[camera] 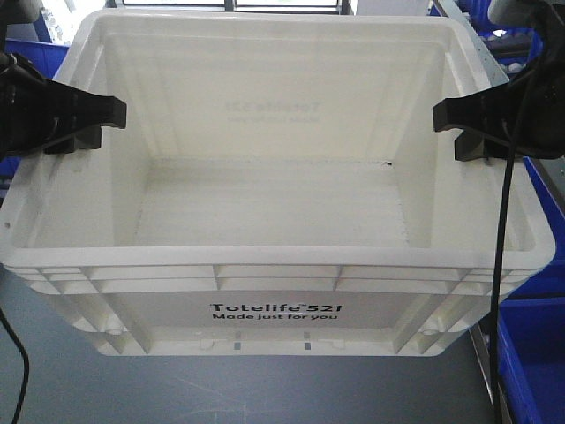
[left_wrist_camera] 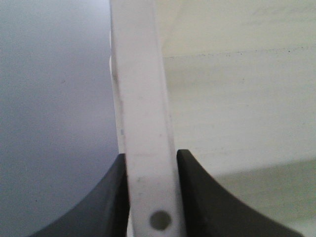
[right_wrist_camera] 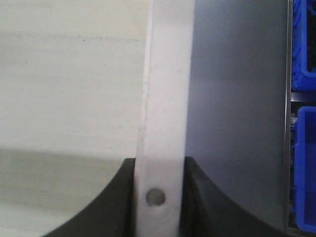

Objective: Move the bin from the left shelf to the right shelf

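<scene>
The bin, a large white tote printed "Totelife 521 Made just for you", fills the front view and is empty inside. My left gripper is shut on its left rim, one black finger inside the wall and one outside. My right gripper is shut the same way on the right rim. In the left wrist view the white rim runs between the jaws of the left gripper, pressed on both sides. In the right wrist view the rim is likewise pinched by the right gripper.
Grey surface lies under and in front of the bin. Blue plastic bins stand close on the right, also in the right wrist view, behind a metal upright. More blue shows at upper left. A black cable hangs by the right rim.
</scene>
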You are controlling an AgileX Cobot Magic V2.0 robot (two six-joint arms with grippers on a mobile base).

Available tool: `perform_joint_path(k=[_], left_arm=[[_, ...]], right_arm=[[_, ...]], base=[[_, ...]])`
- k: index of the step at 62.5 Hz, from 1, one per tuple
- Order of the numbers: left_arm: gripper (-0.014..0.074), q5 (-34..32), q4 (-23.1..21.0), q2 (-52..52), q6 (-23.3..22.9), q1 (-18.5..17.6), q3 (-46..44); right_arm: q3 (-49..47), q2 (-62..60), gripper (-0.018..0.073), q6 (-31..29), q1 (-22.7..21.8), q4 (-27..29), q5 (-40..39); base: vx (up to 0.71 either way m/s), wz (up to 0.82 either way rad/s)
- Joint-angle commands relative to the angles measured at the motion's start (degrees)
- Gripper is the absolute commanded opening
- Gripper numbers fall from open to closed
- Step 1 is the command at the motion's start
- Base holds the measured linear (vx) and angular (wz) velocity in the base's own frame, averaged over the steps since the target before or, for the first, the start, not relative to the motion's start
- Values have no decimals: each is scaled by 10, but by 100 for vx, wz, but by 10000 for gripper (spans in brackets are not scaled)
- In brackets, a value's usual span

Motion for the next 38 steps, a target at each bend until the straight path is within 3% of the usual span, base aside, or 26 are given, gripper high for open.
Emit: perform_joint_path(k=[1, 38], left_arm=[[56, -39, 56, -31, 24, 7, -22], [56, -39, 56, -31, 24, 7, -22]], right_arm=[[-22, -22, -8, -6, -10, -72, -51], [-22, -22, -8, -6, -10, -73, -51]], base=[[41, 1], [41, -1]])
